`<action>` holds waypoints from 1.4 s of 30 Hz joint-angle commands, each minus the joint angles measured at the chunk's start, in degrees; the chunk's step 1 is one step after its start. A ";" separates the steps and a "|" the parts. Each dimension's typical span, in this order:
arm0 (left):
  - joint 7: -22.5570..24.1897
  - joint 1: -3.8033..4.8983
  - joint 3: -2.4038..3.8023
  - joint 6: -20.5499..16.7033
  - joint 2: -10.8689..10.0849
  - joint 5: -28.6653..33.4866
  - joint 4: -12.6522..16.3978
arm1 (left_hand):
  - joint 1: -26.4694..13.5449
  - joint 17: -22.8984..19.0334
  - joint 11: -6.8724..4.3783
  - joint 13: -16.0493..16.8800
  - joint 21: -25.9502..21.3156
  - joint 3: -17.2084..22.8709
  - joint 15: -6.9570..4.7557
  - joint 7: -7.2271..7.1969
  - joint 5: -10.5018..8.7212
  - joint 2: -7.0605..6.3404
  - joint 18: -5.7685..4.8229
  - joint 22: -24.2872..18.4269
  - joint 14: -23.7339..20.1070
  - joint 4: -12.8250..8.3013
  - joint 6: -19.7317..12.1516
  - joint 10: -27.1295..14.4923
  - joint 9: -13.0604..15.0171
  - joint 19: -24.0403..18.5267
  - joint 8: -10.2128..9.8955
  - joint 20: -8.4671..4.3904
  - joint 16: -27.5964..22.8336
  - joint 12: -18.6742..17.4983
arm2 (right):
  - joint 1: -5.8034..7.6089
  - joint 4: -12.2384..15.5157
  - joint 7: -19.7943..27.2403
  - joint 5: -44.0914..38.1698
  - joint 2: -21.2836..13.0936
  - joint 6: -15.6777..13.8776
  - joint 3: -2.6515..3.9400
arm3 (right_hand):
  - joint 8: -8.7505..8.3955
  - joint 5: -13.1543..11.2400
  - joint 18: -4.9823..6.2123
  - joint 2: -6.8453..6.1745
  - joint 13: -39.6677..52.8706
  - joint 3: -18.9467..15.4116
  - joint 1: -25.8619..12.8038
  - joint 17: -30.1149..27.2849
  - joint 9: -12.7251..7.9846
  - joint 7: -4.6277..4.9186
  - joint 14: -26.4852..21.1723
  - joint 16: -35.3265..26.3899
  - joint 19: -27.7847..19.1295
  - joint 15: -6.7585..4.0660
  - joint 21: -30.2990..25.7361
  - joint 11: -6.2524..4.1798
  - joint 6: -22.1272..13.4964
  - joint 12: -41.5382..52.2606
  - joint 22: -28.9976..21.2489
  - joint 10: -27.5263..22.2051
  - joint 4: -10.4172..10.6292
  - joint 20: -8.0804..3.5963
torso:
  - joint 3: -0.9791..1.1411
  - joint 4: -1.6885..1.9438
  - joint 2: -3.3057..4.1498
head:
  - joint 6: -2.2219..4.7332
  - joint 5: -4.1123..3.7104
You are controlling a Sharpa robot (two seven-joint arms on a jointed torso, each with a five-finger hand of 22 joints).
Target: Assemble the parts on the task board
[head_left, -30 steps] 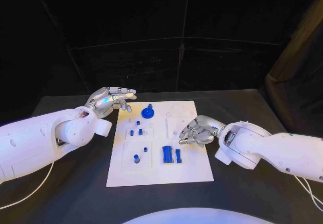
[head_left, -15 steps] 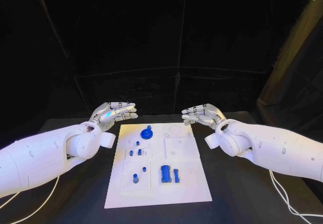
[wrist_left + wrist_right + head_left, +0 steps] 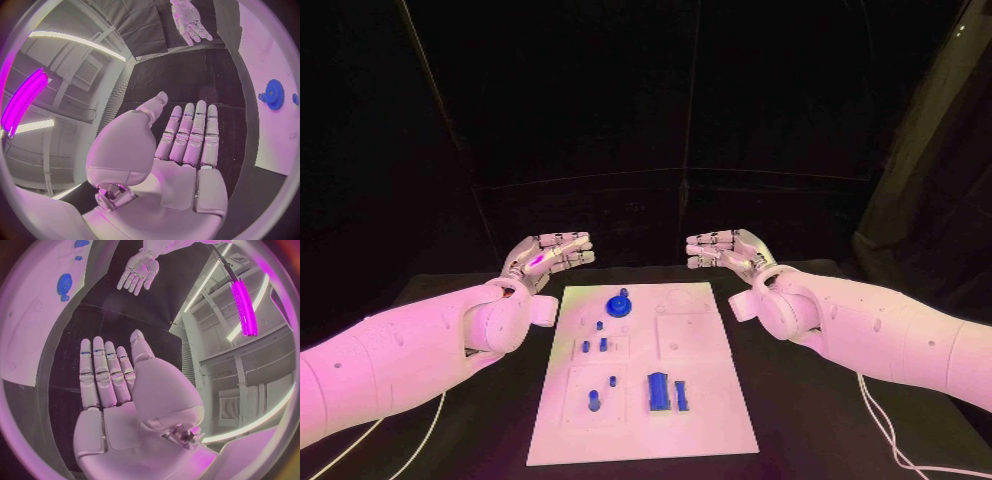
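Note:
The white task board lies in the middle of the black table. A blue gear with a knob stands near its far end, also seen as the gear and the gear. Small blue pegs stand in the board's left blocks, and two blue bars lie nearer me. My left hand hovers past the board's far left corner, flat and holding nothing. My right hand hovers past the far right corner, also flat with nothing in it. Each palm faces the other: left hand, right hand.
Black table surrounds the board on both sides, with a dark curtain behind. White cables trail off each arm near the table's sides.
My right hand has moved from the board's right side to the far right corner, opening flat. The left hand flattened too. The camera has tilted up.

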 commanded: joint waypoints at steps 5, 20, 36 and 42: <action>0.12 -0.77 1.00 -3.12 -0.76 -0.93 2.47 | -28.01 -6.58 -3.97 -2.91 -5.60 -6.95 -3.43 -3.72 -2.40 2.54 -3.55 -6.04 -20.98 2.21 -21.46 -22.41 -3.04 -17.00 -3.78 -6.08 -4.37 -6.19 | -0.23 2.96 0.52 1.42 -1.04 -3.29 0.07 | -2.91 -6.72 -4.06 -5.91 -2.85 4.43 -31.87 -3.14 -3.50 -4.31 -25.85 -2.85 -20.38 -6.39 -3.57 -3.30 -21.34 -2.96 -5.63 -24.47 1.77 -5.27 | 0.63 -0.01 -0.22 | 0.12 1.51; 1.11 -7.23 8.12 -26.57 -5.95 -7.06 19.54 | -46.82 -6.58 -9.61 -2.91 -5.60 -11.63 -8.29 -9.07 -2.40 2.54 -9.67 -10.11 -35.08 2.21 -35.93 -37.50 -3.04 -28.48 -3.78 -10.17 -10.58 -6.19 | -2.05 21.95 4.43 11.33 -6.34 -24.90 0.54 | -2.91 -6.72 -5.93 -5.91 -2.85 10.94 -53.22 -3.14 -3.50 -10.57 -43.20 -2.85 -34.05 -6.39 -8.73 -8.07 -35.65 -2.96 -9.39 -40.89 1.77 -8.79 | 1.61 -0.01 -0.54 | 0.45 3.85; 1.39 -9.00 10.07 -33.02 -7.38 -8.75 24.24 | -56.84 -6.58 -9.61 -2.91 -5.60 -16.87 -8.29 -9.07 -2.40 2.54 -9.67 -14.68 -42.59 2.21 -43.64 -45.55 -3.04 -34.51 -3.78 -14.81 -10.58 -6.19 | -2.37 25.27 5.11 13.06 -7.26 -28.68 0.63 | -2.91 -6.72 -10.26 -5.91 -2.85 10.94 -64.71 -3.14 -3.50 -10.57 -52.52 -2.85 -41.35 -6.39 -8.73 -8.07 -43.38 -2.96 -13.68 -49.69 1.77 -12.81 | 1.61 -0.01 -0.54 | 0.45 3.85; 1.39 -9.00 10.07 -33.02 -7.38 -8.75 24.24 | -59.40 -6.58 -9.61 -2.91 -5.60 -16.87 -8.29 -9.07 -2.40 2.54 -9.67 -14.68 -44.52 2.21 -45.62 -47.61 -3.04 -36.09 -3.78 -14.81 -10.58 -6.19 | -2.37 25.27 5.11 13.06 -7.26 -28.68 0.63 | -2.91 -6.72 -10.26 -5.91 -2.85 10.94 -67.63 -3.14 -3.50 -10.57 -54.92 -2.85 -43.23 -6.39 -8.73 -8.07 -45.35 -2.96 -13.68 -51.95 1.77 -12.81 | 1.61 -0.01 -0.54 | 0.45 3.85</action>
